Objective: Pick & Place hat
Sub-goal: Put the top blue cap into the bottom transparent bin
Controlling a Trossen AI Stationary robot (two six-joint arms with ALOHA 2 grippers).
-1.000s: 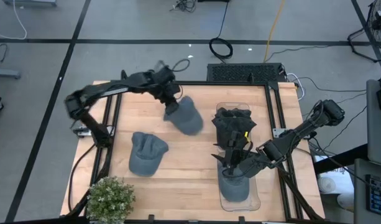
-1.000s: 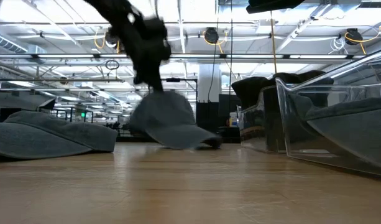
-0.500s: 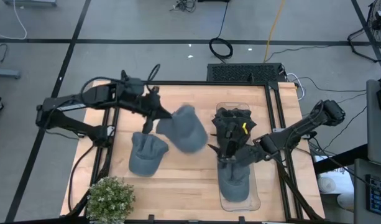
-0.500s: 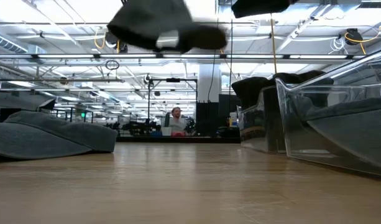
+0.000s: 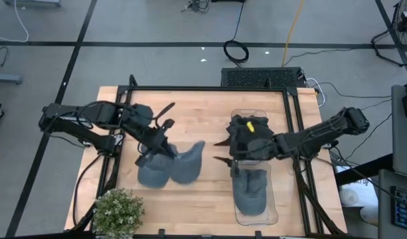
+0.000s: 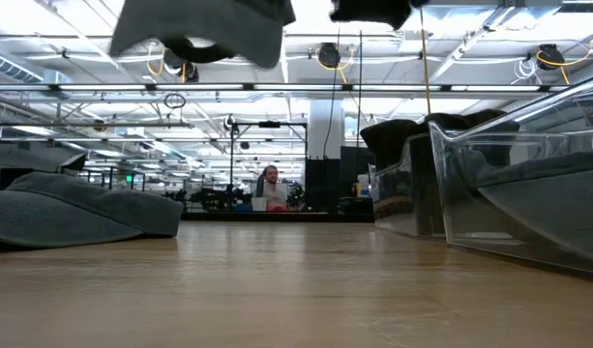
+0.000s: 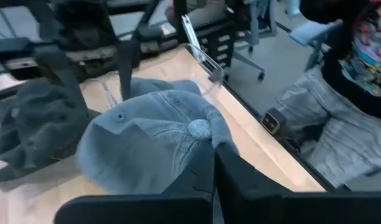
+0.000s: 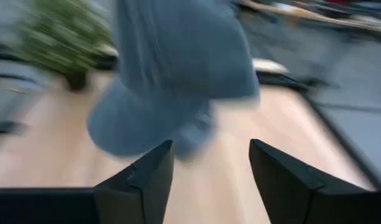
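Observation:
My left gripper (image 5: 158, 147) is shut on a grey cap (image 5: 184, 163), which hangs high above the table in the low view (image 6: 199, 27). A second grey cap (image 5: 150, 175) lies flat on the wood just below it, at the left in the low view (image 6: 74, 208). My right gripper (image 5: 222, 151) is open and hovers beside the clear bin (image 5: 273, 199), pointing toward the held cap (image 8: 178, 68) without touching it. In the bin lie dark caps (image 5: 246, 129) and one grey cap (image 5: 251, 191). My left gripper pinches the held cap's crown (image 7: 206, 144) right beside its top button (image 7: 199, 129), between the two fingers (image 7: 240, 180). The cap is lifted clear of the table and spreads out from the fingers toward the table's right.
A potted plant (image 5: 117, 211) stands at the near left corner. The bin's clear walls (image 6: 489, 184) rise on the right half of the table. A black frame (image 5: 293, 119) borders the table. A seated person (image 7: 358, 74) shows beyond the edge, and another far off (image 6: 273, 184).
My left gripper has lifted the grey cap off the far middle of the table and carried it toward the near edge, over the second cap. My right gripper has moved left from above the bin toward the held cap.

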